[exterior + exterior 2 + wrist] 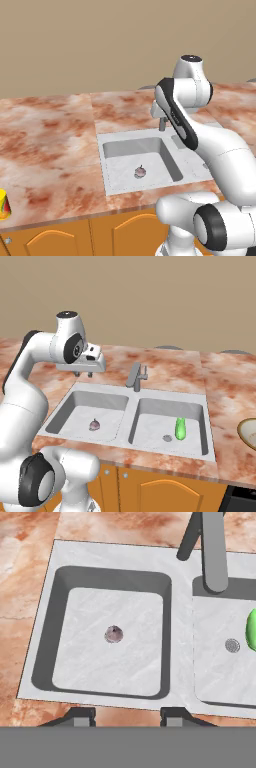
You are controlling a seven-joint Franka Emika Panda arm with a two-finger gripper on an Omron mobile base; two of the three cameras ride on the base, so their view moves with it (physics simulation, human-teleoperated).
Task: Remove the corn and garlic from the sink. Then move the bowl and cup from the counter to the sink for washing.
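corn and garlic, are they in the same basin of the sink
No, the garlic lies in the left basin and the corn in the right basin of the sink.

I see the light grey double-basin sink [131, 398] set into the reddish marbled stone counter [47, 140]. In its left basin lies the tiny greyish-pink garlic bulb [94, 425], near the middle of the floor. In the right basin the bright green cob of corn [180, 428] sits just beside the round drain [167, 438]. The angular grey tap [136, 376] stands behind the divider between the basins. On the counter, the small yellow cup [4, 205] sits well left of the sink, and the pale beige bowl [249, 432] sits right of it.
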